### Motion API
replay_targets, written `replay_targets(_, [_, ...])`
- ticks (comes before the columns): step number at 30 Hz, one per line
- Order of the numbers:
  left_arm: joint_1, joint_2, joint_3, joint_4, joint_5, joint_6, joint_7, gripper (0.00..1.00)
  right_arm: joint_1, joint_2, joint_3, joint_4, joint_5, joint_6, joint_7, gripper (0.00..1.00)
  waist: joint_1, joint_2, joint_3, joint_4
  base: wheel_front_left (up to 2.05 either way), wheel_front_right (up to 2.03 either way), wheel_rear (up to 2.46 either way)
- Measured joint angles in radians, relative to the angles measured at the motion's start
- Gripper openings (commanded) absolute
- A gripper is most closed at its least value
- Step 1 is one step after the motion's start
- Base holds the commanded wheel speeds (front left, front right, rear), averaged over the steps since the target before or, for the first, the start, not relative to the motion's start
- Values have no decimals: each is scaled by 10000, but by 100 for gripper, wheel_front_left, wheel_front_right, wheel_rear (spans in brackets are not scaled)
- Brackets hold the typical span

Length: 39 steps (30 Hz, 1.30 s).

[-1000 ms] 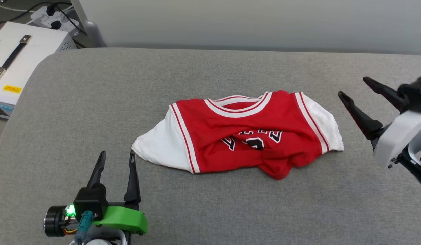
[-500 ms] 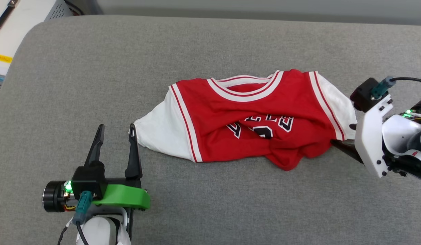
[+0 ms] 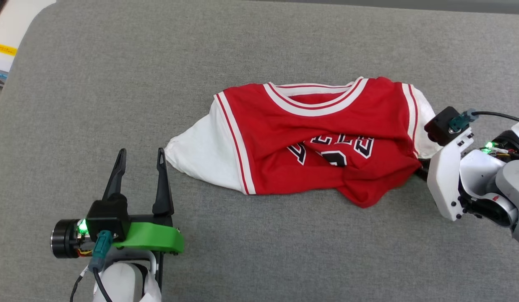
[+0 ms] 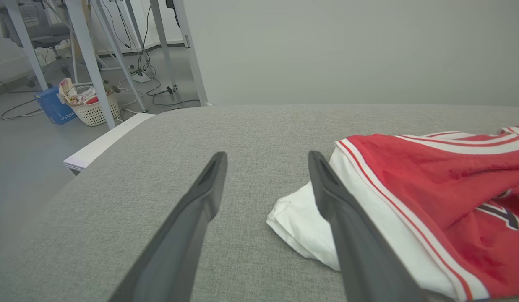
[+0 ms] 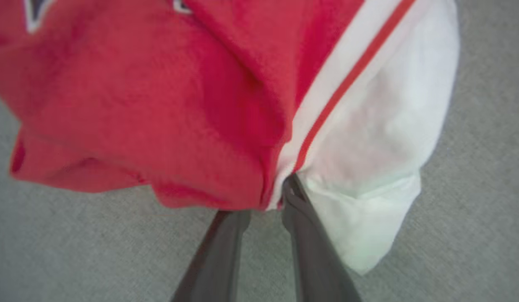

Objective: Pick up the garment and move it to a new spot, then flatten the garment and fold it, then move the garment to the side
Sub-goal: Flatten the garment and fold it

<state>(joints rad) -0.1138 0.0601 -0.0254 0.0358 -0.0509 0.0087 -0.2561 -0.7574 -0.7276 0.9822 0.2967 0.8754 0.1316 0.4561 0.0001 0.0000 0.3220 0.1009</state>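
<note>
My right gripper [image 5: 265, 201] has just closed in on the red jersey [image 3: 309, 138] lying mid surface [image 3: 116, 63], jaws pinching its right sleeve seam (fabric bunches there), so lifting looks ready. The left gripper [image 3: 138, 157] waits beside the left sleeve, jaws spread.

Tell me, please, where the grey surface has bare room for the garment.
Bare grey surface lies beyond the garment's collar and all along its near side. Crowded: the sleeve tip beside the left tool, and the other sleeve, pinched by the right tool.
</note>
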Motion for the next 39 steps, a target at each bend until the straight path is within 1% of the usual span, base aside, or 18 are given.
replay_targets(3, [20,0,35,31,2,0,0,100,-184,-44,40,-182,201,0,-686,0,0,0,-252,-75,0,0,0])
replay_targets(6, [66,-8,36,29,4,-2,0,100,-424,-395,-35,-556,382,0,-1145,0,0,0,-532,-161,0,0,0])
replay_targets(12, [337,-21,71,6,10,-4,0,100,-454,-1156,-186,-1409,558,0,-1546,0,0,0,-971,-252,0,0,0])
replay_targets(15, [439,-23,136,-35,33,-4,0,100,-177,-1229,-188,-1739,571,0,-1695,0,0,0,-1088,-264,0,0,0])
replay_targets(18, [543,-25,180,-67,65,-4,0,100,473,-1005,-2,-1806,633,0,-1722,0,0,0,-1130,-266,0,0,0])
replay_targets(21, [549,-29,194,-82,75,-4,0,100,1165,-539,336,-1662,704,0,-1793,0,0,0,-1125,-252,0,0,0])
replay_targets(24, [549,-31,217,-104,94,-6,0,100,1732,63,709,-1315,782,0,-1975,0,0,0,-1090,-238,0,0,0])
replay_targets(27, [549,-33,242,-104,111,-10,0,100,1981,523,1060,-857,702,0,-2188,0,0,0,-1051,-241,0,0,0])
replay_targets(31, [548,-33,268,-86,163,-15,0,100,2022,849,1177,-395,602,-2,-2744,0,0,0,-1054,-264,0,0,0])
replay_targets(32, [548,-35,274,-77,165,-15,0,100,2034,909,1116,-326,568,-2,-3022,16,0,0,-1074,-277,0,0,0])
replay_targets(33, [551,-35,282,-67,165,-15,0,100,2057,970,1011,-251,550,-2,-3306,51,0,0,-1104,-289,0,0,0])
replay_targets(34, [558,-36,293,-61,169,-15,0,100,2076,997,922,-238,493,-2,-3545,100,0,0,-1147,-305,0,0,0])
replay_targets(35, [568,-35,305,-56,182,-15,0,100,2097,997,803,-242,387,-2,-3799,100,0,0,-1184,-317,0,0,0])
replay_targets(37, [613,-33,324,-54,203,-15,0,100,2240,976,263,-343,267,-2,-4550,100,0,0,-1297,-348,0,0,0])
replay_targets(39, [697,-33,343,-54,226,-13,0,100,2463,894,-192,-579,232,-2,-5056,100,0,0,-1413,-378,0,0,0])
